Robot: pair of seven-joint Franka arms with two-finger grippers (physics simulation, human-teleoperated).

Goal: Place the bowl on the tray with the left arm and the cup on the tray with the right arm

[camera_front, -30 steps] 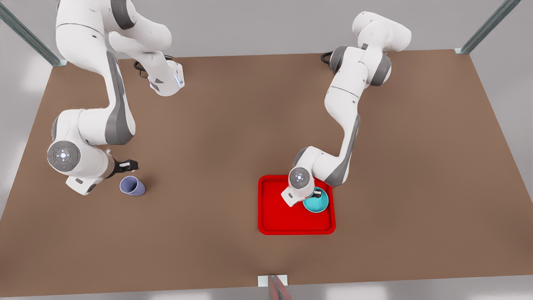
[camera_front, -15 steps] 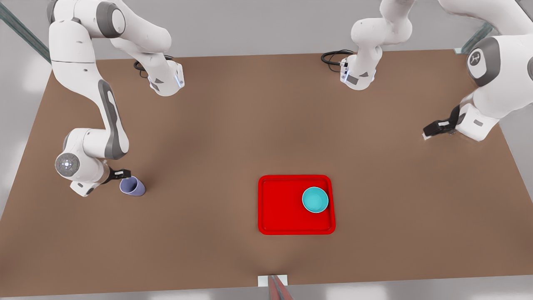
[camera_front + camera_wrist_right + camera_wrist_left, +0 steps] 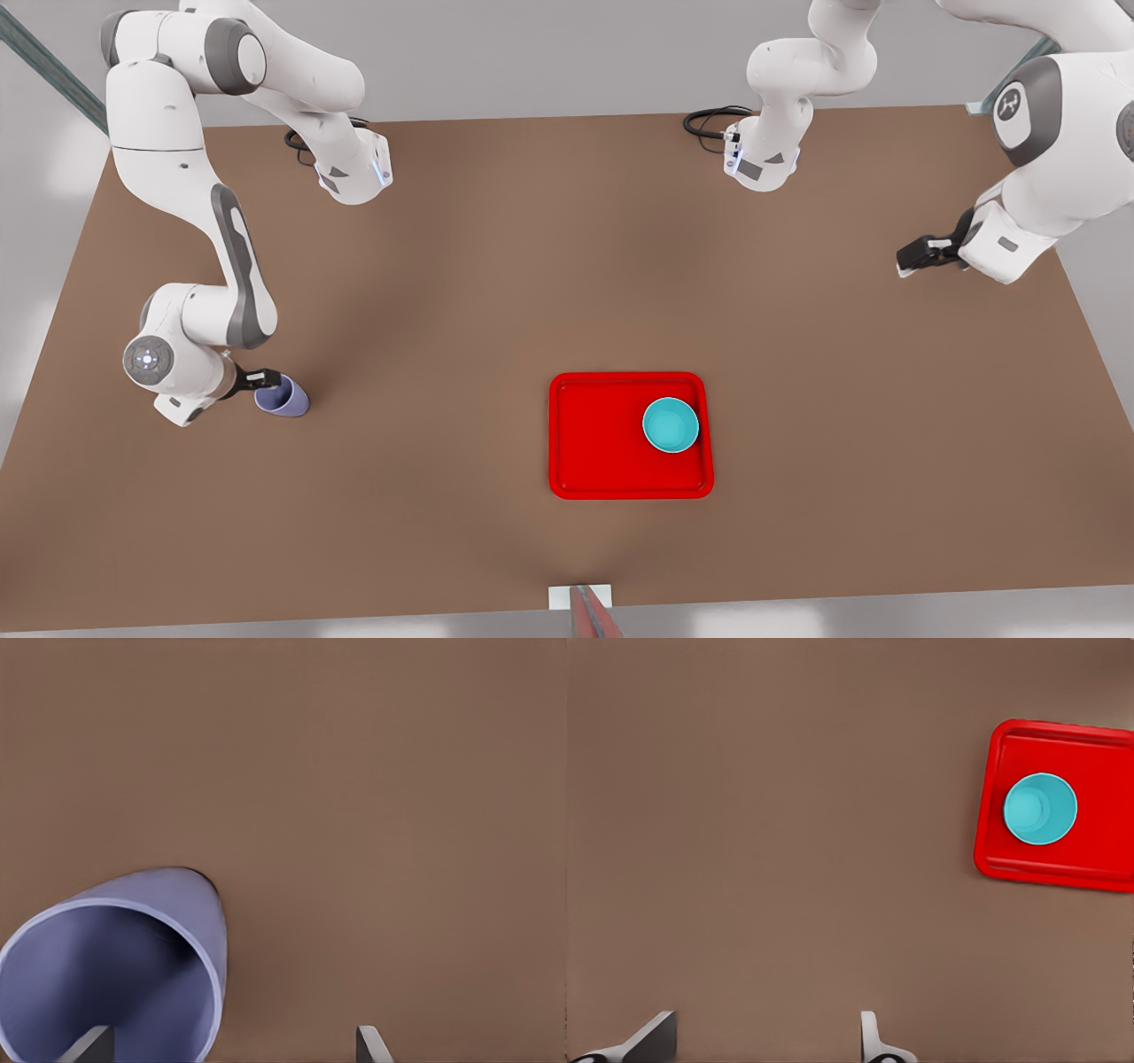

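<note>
Brown tabletop (image 3: 496,292) carries the scene you are working over. Lower centre of the front view: the red tray (image 3: 594,443) lies flat, with the teal bowl (image 3: 671,424) standing upright inside it, close to the tray's upper right corner as that view frames it. Right edge of the front view: your left gripper (image 3: 912,259) hangs above bare table, well apart from the tray; the left wrist view shows its fingers (image 3: 873,1041) spread with nothing between them, and the bowl (image 3: 1040,808) on the tray (image 3: 1099,859) far off. Left side of the front view: your right gripper (image 3: 270,381) sits at the lavender cup (image 3: 285,399). The right wrist view shows its fingers (image 3: 372,1043) apart, one at the cup's (image 3: 124,966) open mouth, the other outside the wall.
</note>
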